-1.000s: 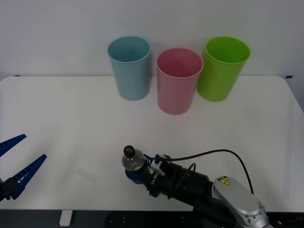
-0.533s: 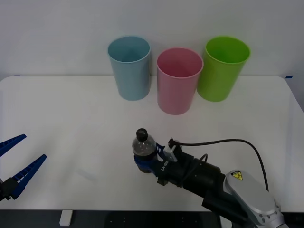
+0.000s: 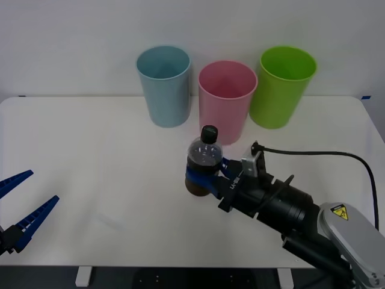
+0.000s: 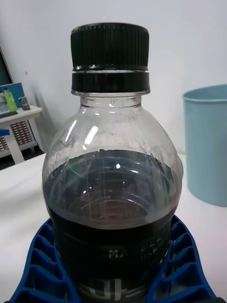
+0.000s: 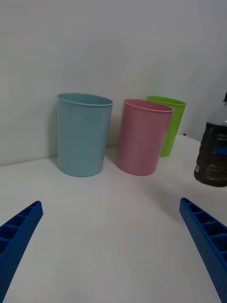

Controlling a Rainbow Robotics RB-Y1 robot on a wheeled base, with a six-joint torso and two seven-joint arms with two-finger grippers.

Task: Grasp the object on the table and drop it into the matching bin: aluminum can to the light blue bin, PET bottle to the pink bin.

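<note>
Front view: right gripper [image 3: 204,178] holds PET bottle [image 3: 203,158] before pink bin [image 3: 224,108].

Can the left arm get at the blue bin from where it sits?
Probably yes: the left hand hangs open at the table's near left edge, with bare tabletop between it and the blue bin; the bottle is off to the right.

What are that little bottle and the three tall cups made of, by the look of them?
The bottle, held in the right hand, looks like clear thin plastic: you see the dark liquid through its glossy wall, under a ribbed black plastic cap. The pink bin, light blue bin and green bin seem smooth, opaque moulded plastic with a soft sheen.
</note>
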